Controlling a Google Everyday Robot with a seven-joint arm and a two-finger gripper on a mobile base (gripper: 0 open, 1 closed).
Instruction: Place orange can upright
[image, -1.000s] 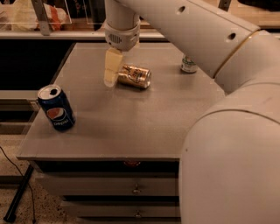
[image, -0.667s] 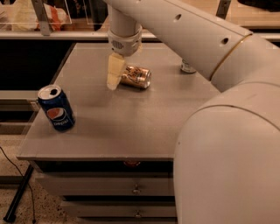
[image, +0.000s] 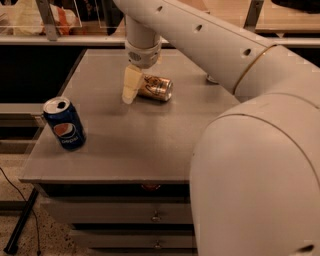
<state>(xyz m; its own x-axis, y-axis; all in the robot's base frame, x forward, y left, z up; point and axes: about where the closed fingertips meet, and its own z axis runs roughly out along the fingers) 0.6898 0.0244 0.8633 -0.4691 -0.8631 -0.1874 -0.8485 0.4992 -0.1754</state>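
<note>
The orange can (image: 157, 88) lies on its side on the grey table (image: 130, 145), towards the back middle, with its silver end facing right. My gripper (image: 133, 88) hangs straight down from the white arm and sits at the can's left end, low over the table and touching or nearly touching the can. The can's left end is hidden behind the gripper.
A blue Pepsi can (image: 64, 123) stands upright near the table's front left edge. A bit of another object (image: 211, 79) peeks out behind my arm at the back right. My large white arm covers the right side of the view. Drawers sit under the tabletop.
My gripper has come down a little and moved slightly right, closer against the can's left end. The orange can and the Pepsi can have not moved.
</note>
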